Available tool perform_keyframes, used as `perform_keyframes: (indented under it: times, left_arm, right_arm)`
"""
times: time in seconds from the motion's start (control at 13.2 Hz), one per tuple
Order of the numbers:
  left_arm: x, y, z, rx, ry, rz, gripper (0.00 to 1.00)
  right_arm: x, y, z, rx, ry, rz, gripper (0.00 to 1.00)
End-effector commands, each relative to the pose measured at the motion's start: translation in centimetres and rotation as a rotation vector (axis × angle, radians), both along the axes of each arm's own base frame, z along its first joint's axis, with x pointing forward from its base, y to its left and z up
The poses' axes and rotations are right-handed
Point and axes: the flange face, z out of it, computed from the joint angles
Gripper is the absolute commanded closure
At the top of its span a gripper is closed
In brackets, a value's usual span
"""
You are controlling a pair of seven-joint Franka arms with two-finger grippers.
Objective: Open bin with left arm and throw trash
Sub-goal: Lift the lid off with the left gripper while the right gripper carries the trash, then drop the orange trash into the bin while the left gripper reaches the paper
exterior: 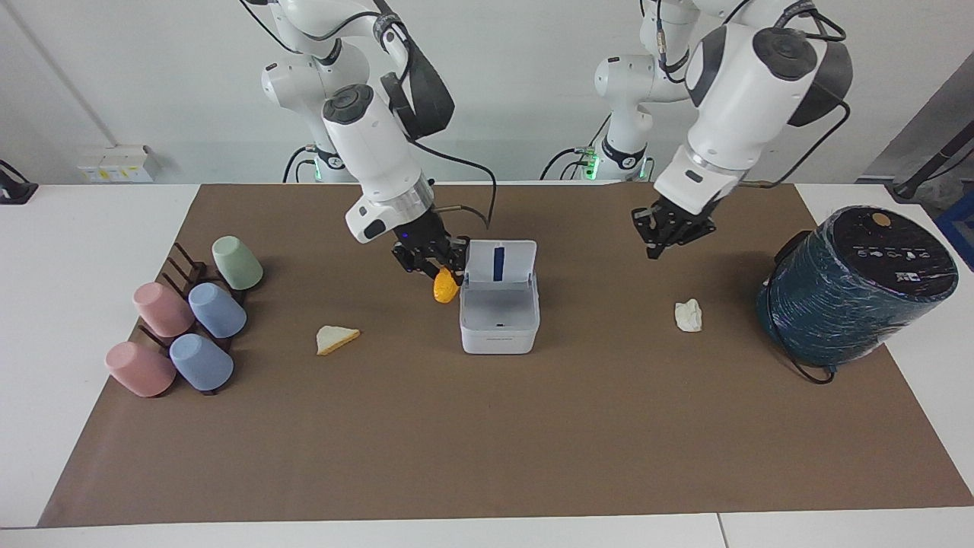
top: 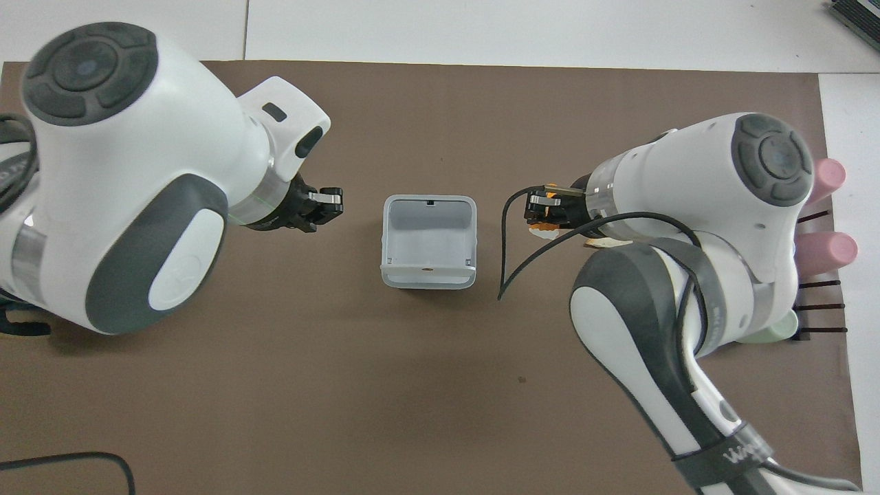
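bin (exterior: 499, 329): mid-mat, lid up, blue strip showing | right gripper (exterior: 432, 268): clamped on orange peel (exterior: 444, 288), raised just beside bin | left gripper (exterior: 660, 242): empty, over mat | bread wedge (exterior: 335, 339), paper wad (exterior: 689, 315): on mat

The bin (exterior: 498, 318) is white with a blue strip inside its lid. The peel is orange-yellow, the mat (exterior: 487, 441) brown, and the cups (exterior: 183, 323) pink, blue and green.

The white bin (exterior: 499, 320) is seen mid-mat, lid raised, blue strip showing. The orange peel is held up beside its rim; bread wedge (exterior: 335, 339) and paper wad (exterior: 689, 315) lie flanking.
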Motion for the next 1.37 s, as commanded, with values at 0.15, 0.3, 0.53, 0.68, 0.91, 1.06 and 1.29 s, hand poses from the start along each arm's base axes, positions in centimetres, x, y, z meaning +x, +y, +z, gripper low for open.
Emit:
perform_keyframes:
  times: [0.15,0.3,0.53,0.68,0.91,1.06,1.29]
  left_arm:
    - [0.2,1.6,-6.6,0.089,-0.082,-0.063,0.15]
    - [0.4,3.0,-9.5,0.106,-0.115,-0.054,0.15]
    - [0.1,5.4,-12.6,0.195,-0.151,-0.080,0.14]
    - [0.0,5.8,-14.1,0.202,-0.158,-0.084,0.14]
    - [0.0,6.8,-18.6,0.264,-0.154,-0.133,0.13]
    - [-0.1,8.9,-21.2,0.248,-0.162,-0.109,0.13]
    - [-1.6,9.3,-24.7,0.234,-0.125,-0.077,0.13]
  right_arm:
    - [-0.4,2.9,-2.3,0.041,0.030,-0.052,1.00]
    - [-0.6,3.8,-3.3,0.065,0.061,-0.058,1.00]
    - [-0.8,4.3,-4.1,0.065,0.077,-0.057,0.81]
    - [-0.9,4.5,-4.4,0.076,0.076,-0.065,0.62]
    - [-1.2,5.1,-4.7,0.080,0.069,-0.081,0.28]
    - [-1.2,5.2,-4.6,0.083,0.062,-0.083,0.00]
    - [-0.7,4.9,-3.6,0.077,0.033,-0.068,0.00]
